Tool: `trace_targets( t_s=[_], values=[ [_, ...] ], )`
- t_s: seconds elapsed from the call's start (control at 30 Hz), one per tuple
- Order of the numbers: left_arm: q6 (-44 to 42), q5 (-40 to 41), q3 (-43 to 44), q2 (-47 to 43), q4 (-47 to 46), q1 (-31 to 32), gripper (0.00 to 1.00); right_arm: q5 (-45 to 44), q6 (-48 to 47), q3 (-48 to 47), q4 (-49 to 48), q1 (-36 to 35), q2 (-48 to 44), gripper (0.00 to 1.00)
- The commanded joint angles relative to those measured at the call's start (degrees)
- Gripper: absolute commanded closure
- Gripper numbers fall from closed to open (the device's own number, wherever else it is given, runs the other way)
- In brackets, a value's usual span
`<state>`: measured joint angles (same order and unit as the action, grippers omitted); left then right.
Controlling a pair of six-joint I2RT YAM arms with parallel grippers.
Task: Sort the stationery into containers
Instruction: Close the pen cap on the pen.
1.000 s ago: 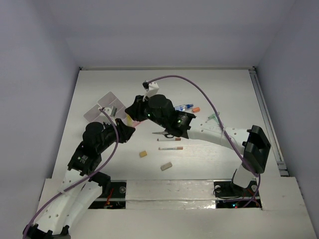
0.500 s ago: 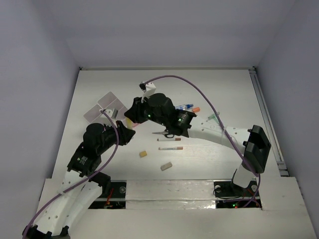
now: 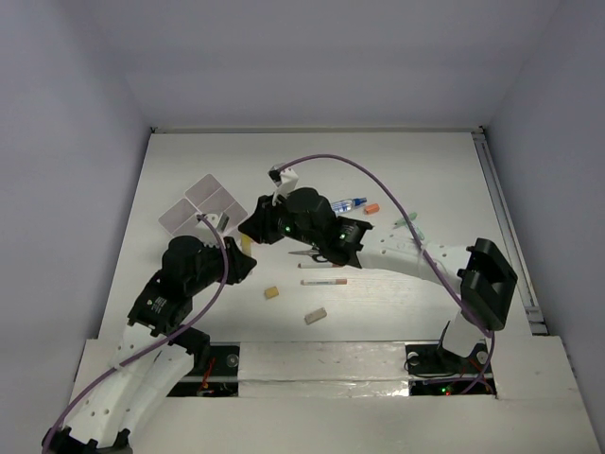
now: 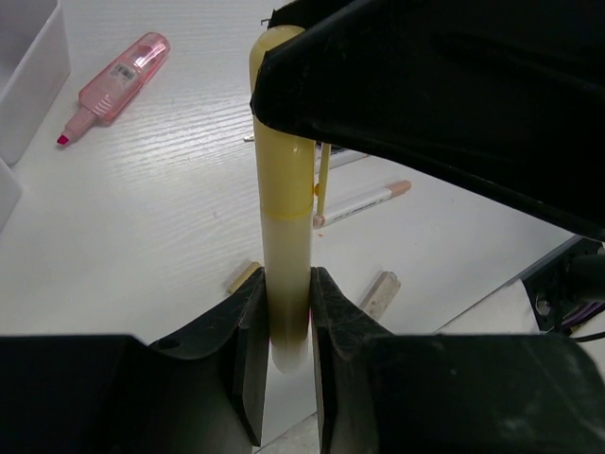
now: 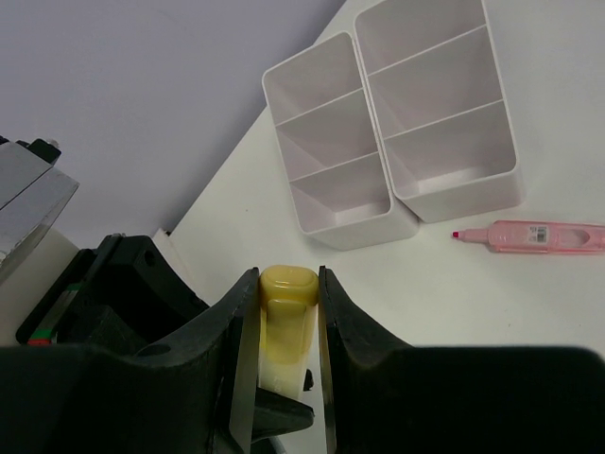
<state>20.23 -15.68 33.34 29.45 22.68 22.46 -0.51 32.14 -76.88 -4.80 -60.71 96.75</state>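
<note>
A cream-yellow marker (image 4: pixel 284 218) hangs above the table, held at both ends. My left gripper (image 4: pixel 282 284) is shut on its pale lower body. My right gripper (image 5: pixel 286 276) is shut on its yellow cap end (image 5: pixel 286 312). From the top camera the two grippers meet near the marker (image 3: pixel 247 243), just right of the white containers (image 3: pixel 203 203). The containers' compartments (image 5: pixel 392 132) look empty. A pink highlighter (image 5: pixel 539 236) lies beside them on the table. Black-handled scissors (image 3: pixel 307 253) are partly hidden under the right arm.
A thin pen (image 3: pixel 323 281) lies right of the grippers, and two beige blocks (image 3: pixel 271 293) (image 3: pixel 315 316) lie nearer the front edge. A blue pen (image 3: pixel 352 202) and a small orange piece (image 3: pixel 371 208) lie behind the right arm. The purple cable arcs overhead.
Both grippers, still holding the marker between them, have drifted slightly toward the near side, uncovering more of the containers.
</note>
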Motion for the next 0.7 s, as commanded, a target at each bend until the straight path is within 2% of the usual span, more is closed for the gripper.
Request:
trace_targets(
  t_s=[0.0,0.67],
  values=[
    [-1.16,5.22,2.6,-1.59,-15.56,-0.84,1.0,8.42,-1.2,5.42,13.32,-2.05,0.46,1.0],
    [-1.6,5.66,3.13,-1.06,-15.56,-0.84,1.0,20.02,-0.33,13.77,13.06,-3.8,1.33,1.0]
  ],
)
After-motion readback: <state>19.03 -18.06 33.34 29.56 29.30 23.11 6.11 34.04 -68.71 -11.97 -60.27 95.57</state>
